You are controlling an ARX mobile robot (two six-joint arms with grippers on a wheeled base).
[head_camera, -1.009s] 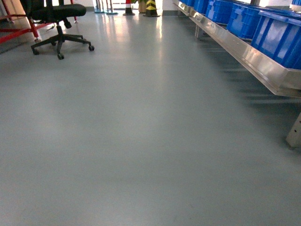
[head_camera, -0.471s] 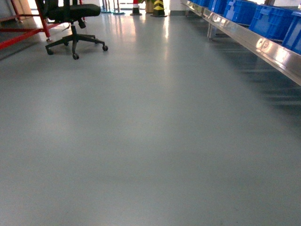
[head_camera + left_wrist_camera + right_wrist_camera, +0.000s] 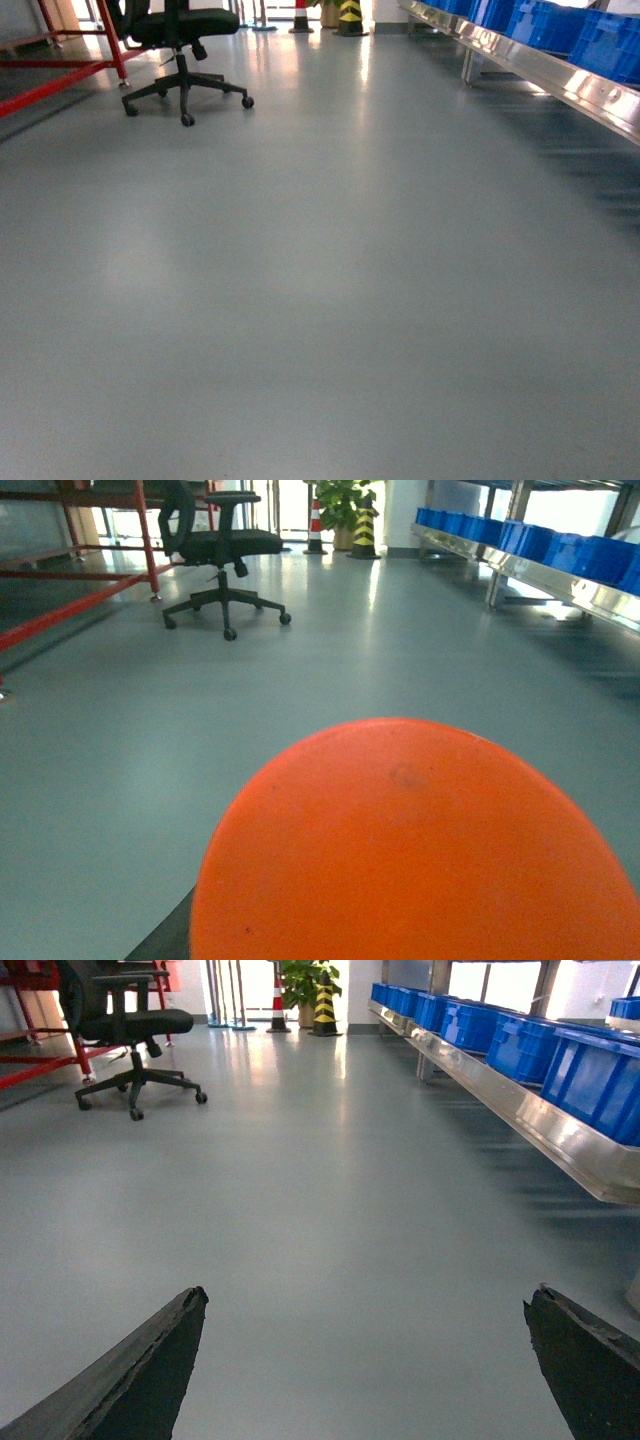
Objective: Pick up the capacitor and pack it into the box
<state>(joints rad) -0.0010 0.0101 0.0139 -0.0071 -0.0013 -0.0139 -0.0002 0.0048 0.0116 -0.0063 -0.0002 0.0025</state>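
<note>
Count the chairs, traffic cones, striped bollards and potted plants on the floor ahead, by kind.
Black office chair: 1
Red-and-white traffic cone: 1
Yellow-and-black striped bollard: 1
Potted plant: 1
Total: 4

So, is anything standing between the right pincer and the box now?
No: the blue boxes are on the rack to the right. Ahead of the open right pincer lies only bare floor; the chair stands far left.
</note>
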